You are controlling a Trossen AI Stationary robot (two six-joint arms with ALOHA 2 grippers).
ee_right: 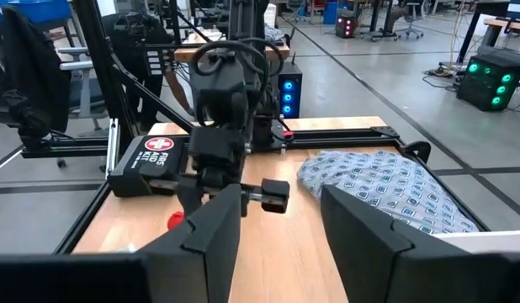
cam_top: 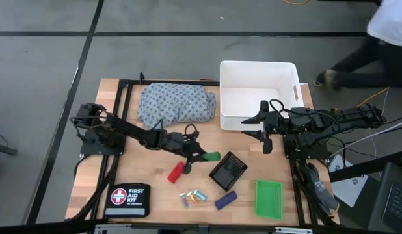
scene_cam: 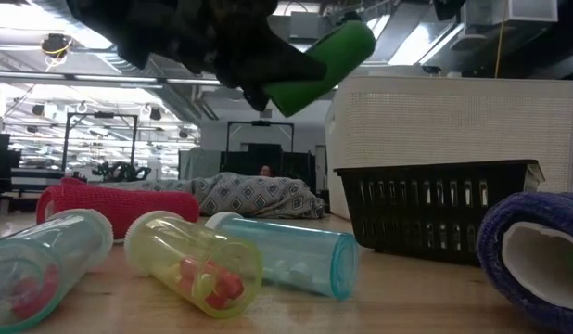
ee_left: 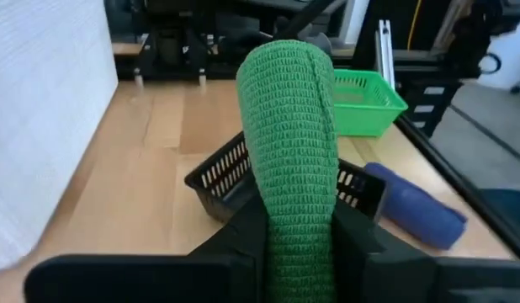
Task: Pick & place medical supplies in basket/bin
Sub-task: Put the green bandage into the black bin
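Note:
My left gripper (cam_top: 201, 156) hangs over the table's middle, shut on a green roll (cam_top: 212, 156) that is lifted just left of the black mesh tray (cam_top: 227, 171). A red roll (cam_top: 176, 172) lies on the wood below it. A blue roll (cam_top: 226, 200) and a few small clear vials (cam_top: 193, 197) lie near the front edge. The green tray (cam_top: 268, 198) sits at the front right. The dotted blue-grey cloth (cam_top: 175, 104) is heaped at the far side, beside the white tub (cam_top: 258, 94). My right gripper (cam_top: 265, 134) is open at the tub's near wall and touches nothing. My left gripper pinches the green roll's rear end (ee_left: 295, 240) between its two fingers (ee_left: 243, 244), one on each side. The fingers come from the table's left and lie along the roll. The roll's free end (ee_left: 285, 63) juts forward toward the black tray. The roll (scene_cam: 319, 67) is lifted clear and tilted.
A black FIRST AID KIT pouch (cam_top: 126, 199) lies at the front left corner. A black frame (cam_top: 120, 84) runs along the table's left and far sides. A person (cam_top: 376, 39) stands beyond the far right corner. Bare wood (cam_top: 149, 166) shows left of the red roll.

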